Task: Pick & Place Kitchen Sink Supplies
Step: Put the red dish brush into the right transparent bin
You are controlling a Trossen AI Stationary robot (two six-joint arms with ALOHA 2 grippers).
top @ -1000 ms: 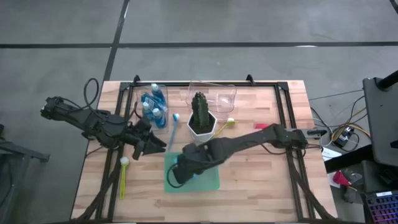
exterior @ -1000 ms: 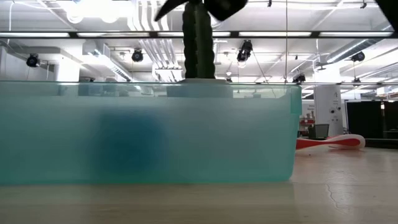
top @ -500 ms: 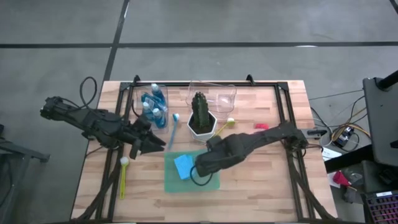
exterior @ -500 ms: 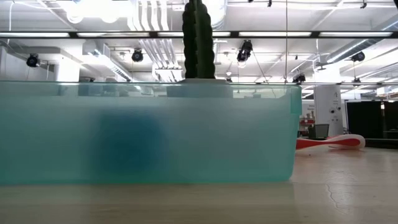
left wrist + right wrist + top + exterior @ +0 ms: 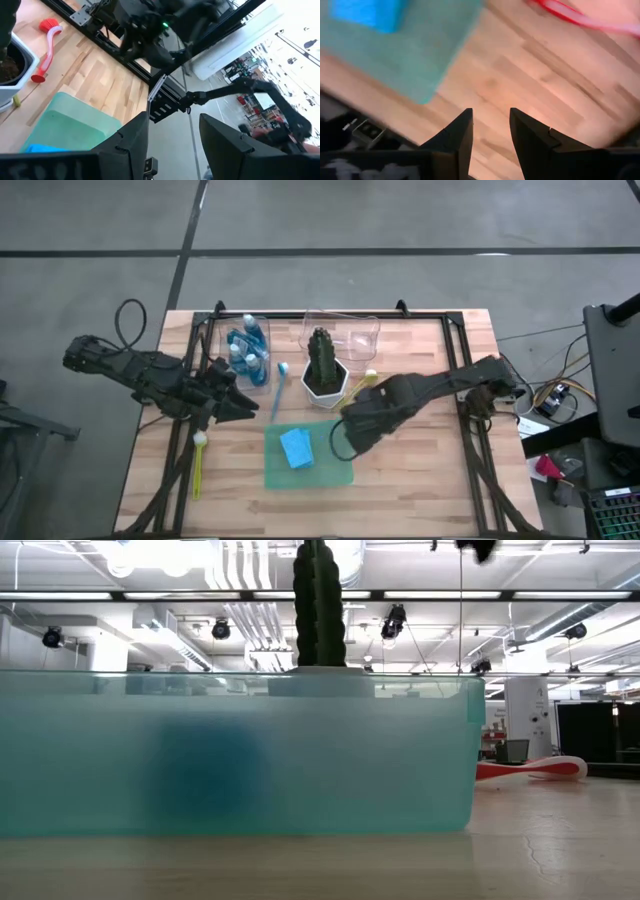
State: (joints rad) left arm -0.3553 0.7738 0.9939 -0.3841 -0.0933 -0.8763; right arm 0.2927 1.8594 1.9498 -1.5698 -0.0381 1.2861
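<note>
right gripper [image 5: 347, 442] spread, empty, above mat's [image 5: 330, 470] edge. sponge [image 5: 296, 448] flat on mat, well left of its tips. left gripper [image 5: 248, 410] spread, empty; soap bottles [image 5: 249, 350] near, behind it.

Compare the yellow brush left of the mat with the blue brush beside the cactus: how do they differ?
Colour: the yellow brush is yellow with a pale round head; the blue brush is light blue. Place: the yellow brush lies near the table's left edge, below the left gripper; the blue brush lies between the soap bottles and the cactus. Both lie flat on the wood, roughly lengthwise, off the mat.
</note>
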